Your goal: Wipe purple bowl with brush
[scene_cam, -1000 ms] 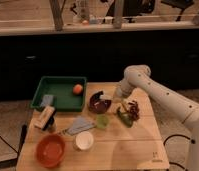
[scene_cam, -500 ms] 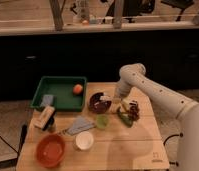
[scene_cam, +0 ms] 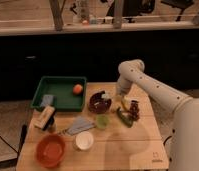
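The purple bowl (scene_cam: 98, 103) is small, dark and glossy, and stands at the middle of the wooden table (scene_cam: 138, 145). My gripper (scene_cam: 113, 95) hangs from the white arm (scene_cam: 143, 80) just right of the bowl's far right rim. It holds the small pale brush (scene_cam: 106, 95), whose tip is over the bowl's right rim. I cannot tell whether the brush touches the bowl.
A green tray (scene_cam: 60, 80) at the back left holds an orange fruit (scene_cam: 78, 89) and a blue-grey sponge (scene_cam: 47, 100). A tan wooden block (scene_cam: 44, 118), grey cloth (scene_cam: 79, 125), small green cup (scene_cam: 102, 121), white cup (scene_cam: 84, 140) and orange-red bowl (scene_cam: 50, 150) stand in front. A dark red cluster (scene_cam: 135, 110) and a green item (scene_cam: 125, 118) are right of the bowl.
My gripper with the brush has moved a little, staying near the purple bowl's right rim.
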`<state>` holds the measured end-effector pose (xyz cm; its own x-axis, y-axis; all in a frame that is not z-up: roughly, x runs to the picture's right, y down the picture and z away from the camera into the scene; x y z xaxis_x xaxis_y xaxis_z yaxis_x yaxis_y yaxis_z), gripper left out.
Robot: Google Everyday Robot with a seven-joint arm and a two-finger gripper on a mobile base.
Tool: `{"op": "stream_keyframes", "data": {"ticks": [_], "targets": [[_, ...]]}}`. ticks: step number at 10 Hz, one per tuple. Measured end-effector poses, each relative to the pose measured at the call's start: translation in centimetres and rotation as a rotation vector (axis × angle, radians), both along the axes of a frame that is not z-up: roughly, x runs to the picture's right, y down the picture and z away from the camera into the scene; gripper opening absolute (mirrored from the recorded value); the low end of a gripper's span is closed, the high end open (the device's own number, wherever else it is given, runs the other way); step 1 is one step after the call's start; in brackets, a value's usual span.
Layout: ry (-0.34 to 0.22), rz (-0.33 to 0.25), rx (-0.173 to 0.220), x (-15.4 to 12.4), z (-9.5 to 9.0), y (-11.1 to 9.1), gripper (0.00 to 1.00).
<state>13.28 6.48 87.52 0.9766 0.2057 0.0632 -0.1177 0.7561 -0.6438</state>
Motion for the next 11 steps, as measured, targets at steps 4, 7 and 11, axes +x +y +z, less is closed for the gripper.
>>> {"op": "stream_keyframes", "data": {"ticks": [4,7,11], "targets": [[0.011,-0.070,0.002,-0.8,-0.1,-2.5,0.05],[0.000,-0.162,0.001,-3.5,-0.1,-3.4,0.05],[-0.013,-0.285,-0.001,-5.8,-0.9,-2.3,0.05]]}}
